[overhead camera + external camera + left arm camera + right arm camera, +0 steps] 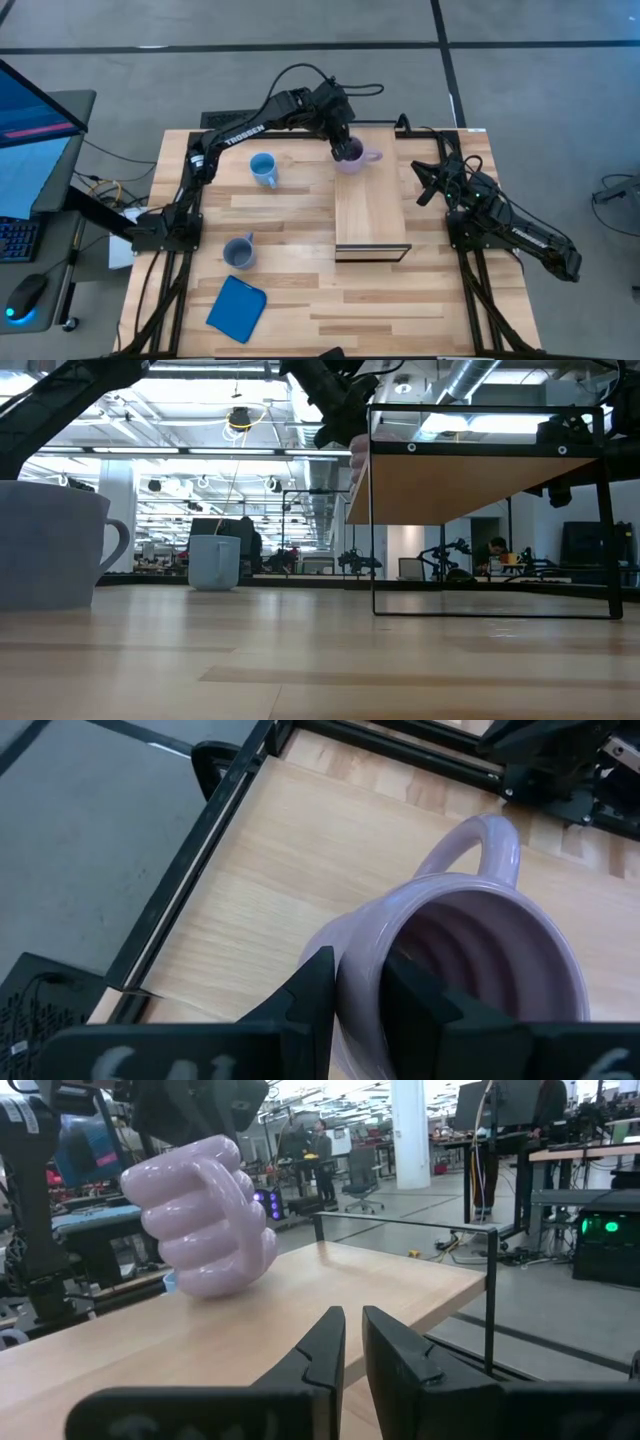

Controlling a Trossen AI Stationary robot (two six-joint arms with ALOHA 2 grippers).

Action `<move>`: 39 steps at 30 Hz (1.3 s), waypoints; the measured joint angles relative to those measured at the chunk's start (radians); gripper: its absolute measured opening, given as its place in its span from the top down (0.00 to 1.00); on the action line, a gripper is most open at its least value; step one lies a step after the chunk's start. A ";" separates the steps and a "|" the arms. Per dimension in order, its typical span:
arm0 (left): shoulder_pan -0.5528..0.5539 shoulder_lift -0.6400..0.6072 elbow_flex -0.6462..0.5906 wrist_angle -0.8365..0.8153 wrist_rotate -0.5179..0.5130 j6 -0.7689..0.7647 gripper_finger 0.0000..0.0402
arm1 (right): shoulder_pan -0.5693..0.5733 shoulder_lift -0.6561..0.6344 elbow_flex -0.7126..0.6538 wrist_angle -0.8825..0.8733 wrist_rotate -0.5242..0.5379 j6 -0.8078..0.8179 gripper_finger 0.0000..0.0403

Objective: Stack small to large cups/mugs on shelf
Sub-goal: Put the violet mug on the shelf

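Observation:
My left gripper (343,148) is shut on the pale purple mug (352,158) at the far end of the light-wood shelf (370,205). The mug's handle (373,155) points toward the table's right edge. The mug looks tilted in the right wrist view (200,1220). The bright light blue mug (263,168) stands on the tabletop left of the shelf. The grey-blue mug (240,251) stands nearer the front. My right gripper (353,1325) is slightly open and empty by the shelf's right side. My left gripper pinches the purple mug's wall at the rim (362,965), on the side opposite the handle (495,845). One finger (410,1005) is inside the mug and one (312,995) is outside. The fingers come from above, slanting from the far left. The mug sits tilted over the shelf; whether its base touches the board, I cannot tell.
A flat blue square pad (237,308) lies near the table's front left. The shelf stands on a dark frame (375,520) with open room beneath. A monitor and a keyboard (20,240) are off the table's left edge.

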 joint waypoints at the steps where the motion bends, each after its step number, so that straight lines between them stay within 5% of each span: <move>1: 0.000 0.000 0.000 0.000 0.000 0.000 0.85 | 0.000 0.000 0.000 0.000 0.000 0.000 0.84; 39: -0.005 0.010 -0.020 0.031 -0.009 -0.038 0.85 | 0.000 0.000 0.000 0.000 0.000 0.000 0.84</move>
